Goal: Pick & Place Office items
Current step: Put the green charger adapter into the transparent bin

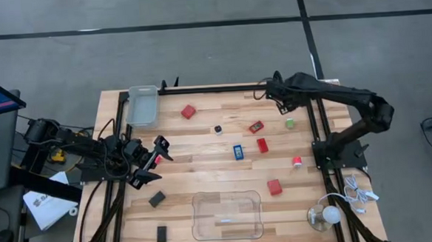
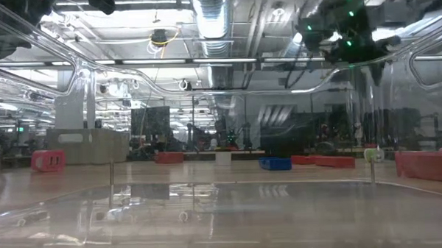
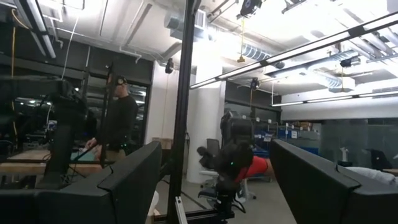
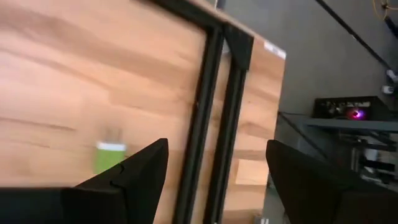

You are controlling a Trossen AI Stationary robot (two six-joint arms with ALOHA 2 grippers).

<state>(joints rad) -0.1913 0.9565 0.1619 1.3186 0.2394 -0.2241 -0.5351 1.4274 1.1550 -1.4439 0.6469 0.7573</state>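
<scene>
Your right gripper [image 1: 273,88] hangs in the upper right of the overhead frame, jaws spread with nothing between them. The small green piece [image 1: 290,122] lies on the table [image 1: 204,177] just below it, lower left in the right wrist picture [image 4: 109,155]. Red blocks [image 1: 189,111], a blue piece [image 1: 237,152] and black rectangles [image 1: 157,199] lie scattered; the clear tray [image 1: 199,222] at lower centre looks nearly empty. Your left gripper [image 1: 156,152] waits at mid-left, also spread. You seem between picks: next, line up over one item and descend.
</scene>
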